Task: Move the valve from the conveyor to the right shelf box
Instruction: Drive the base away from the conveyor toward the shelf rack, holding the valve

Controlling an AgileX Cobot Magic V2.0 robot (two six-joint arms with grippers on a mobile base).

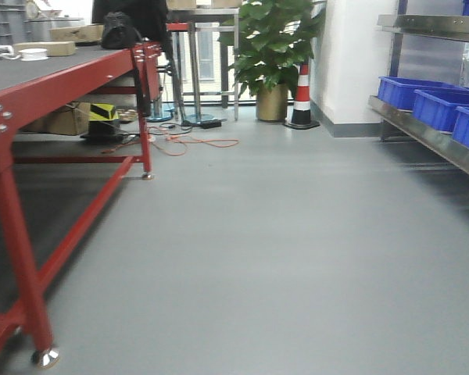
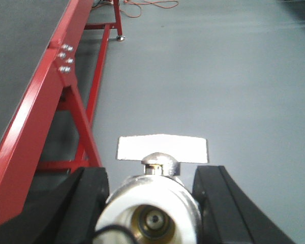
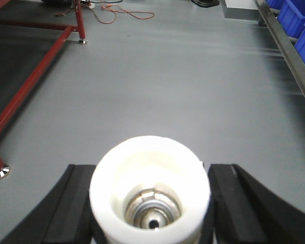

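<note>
Left gripper [image 2: 152,201] clamps a small silvery white-capped metal valve [image 2: 142,208] at three and nine o'clock (likely stiff, slick); right gripper [image 3: 150,203] grips a second valve [image 3: 150,178].

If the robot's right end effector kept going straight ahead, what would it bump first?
Probably just the smooth grey floor. The right end effector, clamped on the white-capped silvery metal valve, has nothing else ahead; blue plastic shelf boxes sit off right. Depth is unclear.
</note>
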